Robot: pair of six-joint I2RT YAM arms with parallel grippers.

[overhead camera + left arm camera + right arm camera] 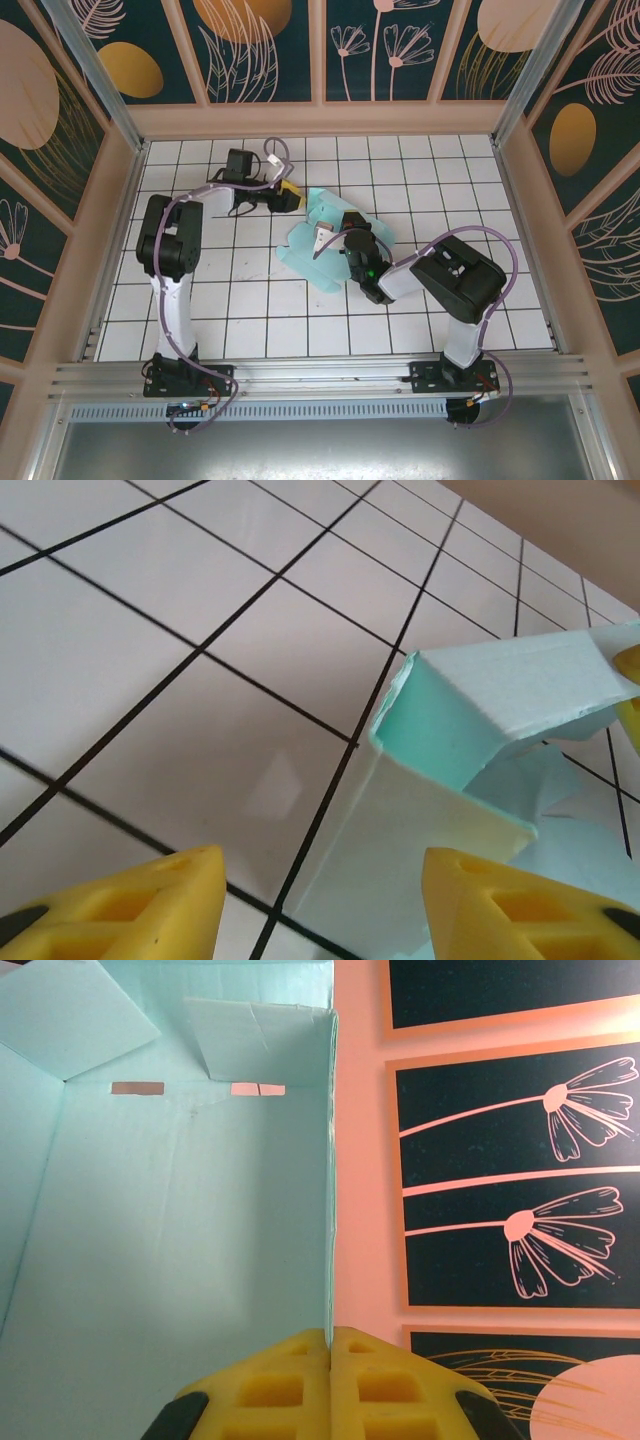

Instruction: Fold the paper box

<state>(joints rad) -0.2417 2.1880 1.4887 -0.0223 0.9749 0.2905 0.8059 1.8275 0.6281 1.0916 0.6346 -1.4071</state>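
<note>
Card occupies both arms at this moment: the pale mint-green thin-card paper box point(325, 235) sits half-raised on the white tiled tabletop point(220, 300), near its middle and a little to the far side, between the two arms

The right hand point(330, 1365) has its yellow fingers pressed together. The upright edge of one box wall runs straight down into the seam between them, so it is pinching that wall. The grip seems meant to keep the wall standing and pin the light box in place while the other arm works. On the right wrist camera, two small slots point(137, 1088) sit along the crease at the end of the wide panel, with loose flaps beyond them, probably waiting for tabs

The left hand point(320, 910) is open, its yellow fingers spread wide. A folded corner of the box stands just ahead of it, and the lower card edge reaches into the gap between the fingers. I cannot tell whether either finger touches it. From above, this hand is at the box's far left corner, well placed to close on that corner flap or push it inward

The fold looks roughly half done, with some walls up and other flaps splayed. Such thin card will buckle if squeezed off a crease
</note>
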